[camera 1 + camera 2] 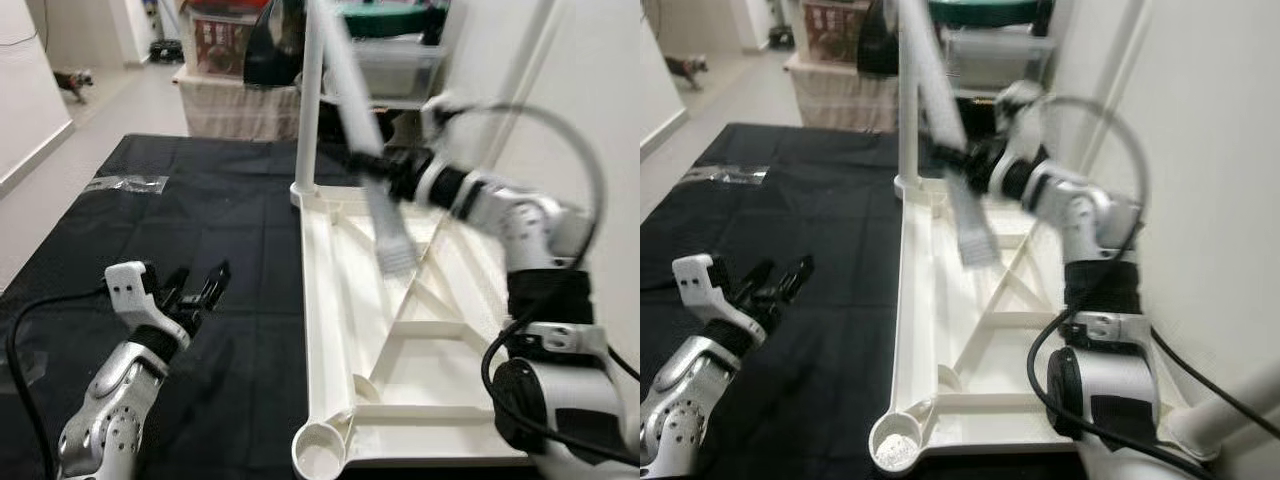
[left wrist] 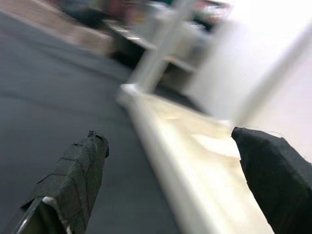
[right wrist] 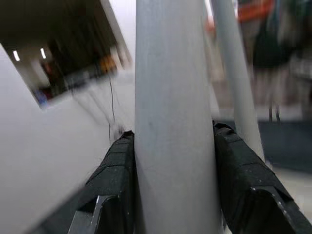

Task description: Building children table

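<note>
Head views: motion-blurred, perhaps threaded leg (image 1: 362, 150)

Head cameras look down at the tabletop (image 1: 400, 350); wrist cameras sit close.

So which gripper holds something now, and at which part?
The right gripper clamps a white table leg around its shaft, above the ribbed end. The left gripper is open, holding nothing.

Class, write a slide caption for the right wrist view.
Right gripper clamps a white plastic table leg between its black fingers.
</note>
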`<state>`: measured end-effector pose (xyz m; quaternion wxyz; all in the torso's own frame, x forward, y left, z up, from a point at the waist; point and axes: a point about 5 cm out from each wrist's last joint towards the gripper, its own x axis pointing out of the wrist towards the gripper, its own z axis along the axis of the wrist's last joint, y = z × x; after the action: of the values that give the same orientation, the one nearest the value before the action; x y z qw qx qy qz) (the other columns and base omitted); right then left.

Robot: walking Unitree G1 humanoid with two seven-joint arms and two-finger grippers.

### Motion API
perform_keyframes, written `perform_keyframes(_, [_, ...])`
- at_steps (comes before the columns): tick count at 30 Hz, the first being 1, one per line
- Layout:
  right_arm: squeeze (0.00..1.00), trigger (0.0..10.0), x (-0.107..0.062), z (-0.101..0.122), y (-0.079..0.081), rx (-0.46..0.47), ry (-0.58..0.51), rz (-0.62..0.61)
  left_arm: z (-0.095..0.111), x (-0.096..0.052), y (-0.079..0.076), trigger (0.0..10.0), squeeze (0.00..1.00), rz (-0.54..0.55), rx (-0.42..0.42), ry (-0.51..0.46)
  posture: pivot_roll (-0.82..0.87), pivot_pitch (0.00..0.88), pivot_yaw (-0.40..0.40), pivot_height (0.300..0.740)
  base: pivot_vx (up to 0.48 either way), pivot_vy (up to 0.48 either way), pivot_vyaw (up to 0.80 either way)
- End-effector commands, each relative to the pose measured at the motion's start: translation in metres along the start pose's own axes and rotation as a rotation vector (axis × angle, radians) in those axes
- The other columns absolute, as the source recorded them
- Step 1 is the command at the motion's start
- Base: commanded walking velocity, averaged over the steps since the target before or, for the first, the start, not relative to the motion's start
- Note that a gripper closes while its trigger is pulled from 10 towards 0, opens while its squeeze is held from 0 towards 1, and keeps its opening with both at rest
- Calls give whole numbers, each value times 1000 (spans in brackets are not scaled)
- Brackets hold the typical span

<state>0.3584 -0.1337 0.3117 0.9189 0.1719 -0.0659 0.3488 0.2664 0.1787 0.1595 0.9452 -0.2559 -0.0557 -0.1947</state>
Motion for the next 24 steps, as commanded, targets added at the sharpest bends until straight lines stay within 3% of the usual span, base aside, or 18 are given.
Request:
perform_keyframes(1, [0, 0, 0, -16, 7, 4, -20, -6, -5, -1, -14, 10000, 0, -110, -36, 40, 26, 0, -77, 740, 0, 0, 0])
perform_keyframes(4, [0, 0, 2, -30, 18, -15, -19, -1, -7, -3, -21, 10000, 0, -183, -62, 70, 24, 0, -74, 740, 0, 0, 0])
perform_keyframes(7, [0, 0, 9, -54, 50, -15, -13, 50, -9, -8, -36, 10000, 0, -343, -110, 140, 29, 0, -74, 740, 0, 0, 0])
perform_keyframes(8, [0, 0, 9, -54, 50, -15, -13, 50, -9, -8, -36, 10000, 0, -343, -110, 140, 29, 0, -74, 740, 0, 0, 0])
perform_keyframes(10, [0, 0, 13, -65, 68, -13, 3, 114, -9, -7, -39, 10000, 0, -399, -116, 163, 34, 0, -76, 740, 0, 0, 0])
perform_keyframes(21, [0, 0, 17, -65, 93, -9, -15, 229, -11, -1, -35, 10000, 0, -459, -120, 229, 30, 0, -75, 740, 0, 0, 0])
perform_keyframes(22, [0, 0, 16, -65, 107, -9, -23, 292, -9, 7, -33, 10000, 0, -479, -114, 241, 23, 0, -66, 740, 0, 0, 0])
perform_keyframes(24, [0, 0, 16, -65, 107, -9, -23, 292, -9, 7, -33, 10000, 0, -479, -114, 241, 23, 0, -66, 740, 0, 0, 0])
